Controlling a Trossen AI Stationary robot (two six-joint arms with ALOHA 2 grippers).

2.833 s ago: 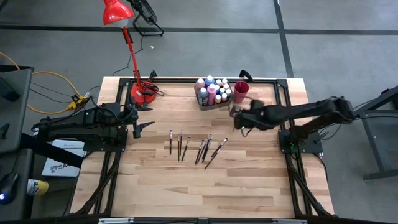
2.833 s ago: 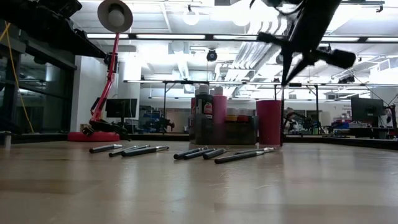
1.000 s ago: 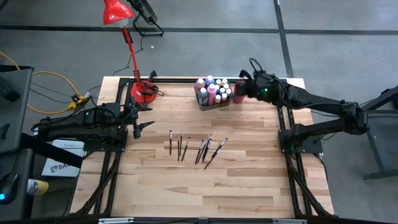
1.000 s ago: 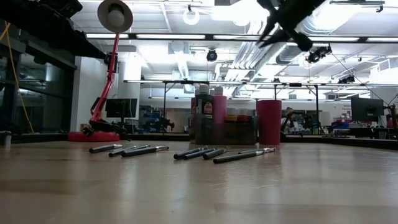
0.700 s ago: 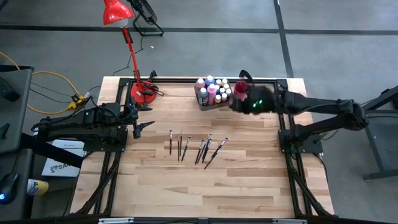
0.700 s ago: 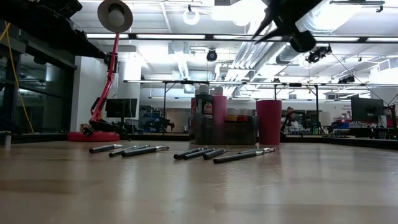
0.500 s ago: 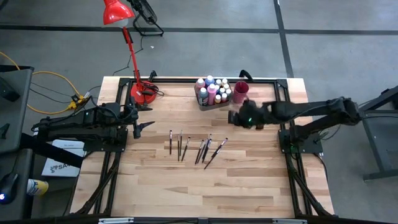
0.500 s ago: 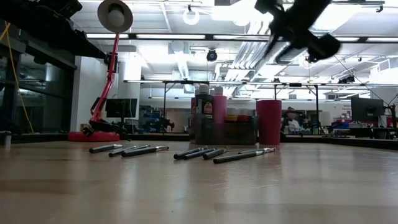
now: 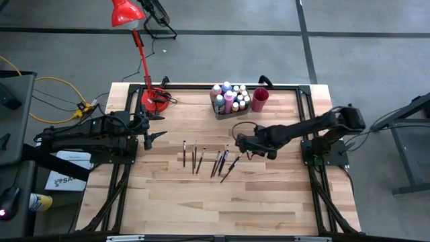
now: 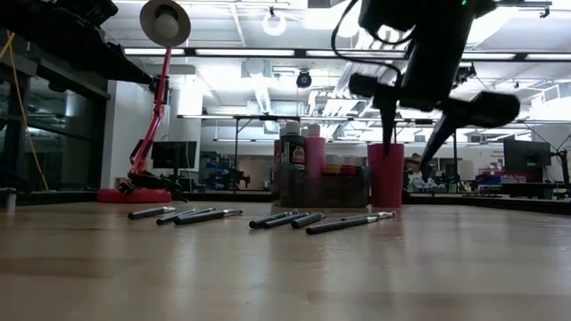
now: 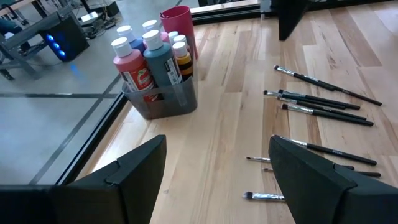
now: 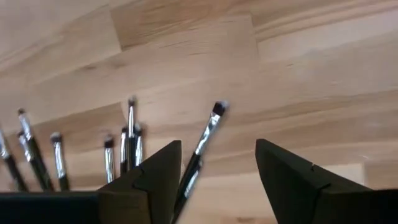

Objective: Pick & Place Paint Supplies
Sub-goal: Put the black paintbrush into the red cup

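The right gripper (image 9: 240,142) has swung away from the red cup (image 9: 260,99) at the far edge of the table (image 9: 269,195), where it hovered a second ago, and now hangs low over the right end of the row of paintbrushes (image 9: 209,158) in the middle of the table. Its fingers, narrow at the cup, now stand apart with nothing between them; the right wrist view shows the rightmost brush (image 12: 202,144) lying on the wood directly below the gap, its bristle tip pointing away, not yet touched. That reads as no brush delivered to the cup yet and the arm coming for the first. The brushes on the table lie in a loose fan, some nearly touching, so the nearest neighbours (image 12: 130,134) sit close to where the fingers must come down. The paint bottles (image 9: 230,97) stand packed in the grey bin (image 11: 163,101), just left of the cup, and look settled. The left gripper (image 9: 156,135) waits at the left side of the table, its fingers spread wide and empty, pointed toward the brushes and bin. Judging by the layout, the next move calls for a straight descent and a close on the one brush alone.
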